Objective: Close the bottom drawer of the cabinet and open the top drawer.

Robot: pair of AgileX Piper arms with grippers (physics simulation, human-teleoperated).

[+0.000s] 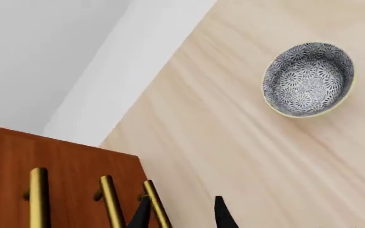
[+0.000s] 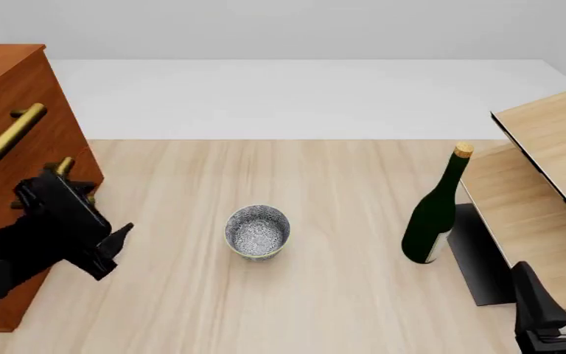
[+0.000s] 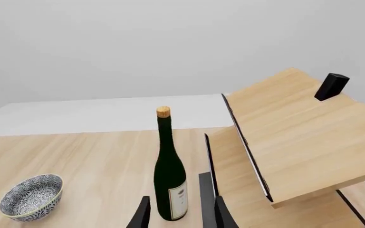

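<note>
The reddish-brown cabinet (image 2: 8, 74) stands at the table's left edge. In the left wrist view (image 1: 62, 156) its three brass handles stand side by side. The top drawer (image 1: 5, 190) is farthest from the table and its handle (image 2: 8, 136) sticks out. The bottom drawer's handle (image 1: 157, 204) is nearest the table. All three fronts look level; I cannot tell how far any is pulled out. My left gripper (image 1: 181, 216) is open, and the bottom handle sits just inside one finger (image 1: 141, 216). In the front view my left gripper (image 2: 116, 247) and arm hide the bottom drawer. My right gripper (image 2: 558, 291) is open and empty.
A patterned blue-and-white bowl (image 2: 257, 231) sits mid-table. A dark green corked bottle (image 2: 436, 210) stands right of it, just ahead of my right gripper (image 3: 181, 216). Pale light-wood furniture (image 2: 548, 133) with slanted boards fills the right side, with a black base (image 2: 480, 258) under it.
</note>
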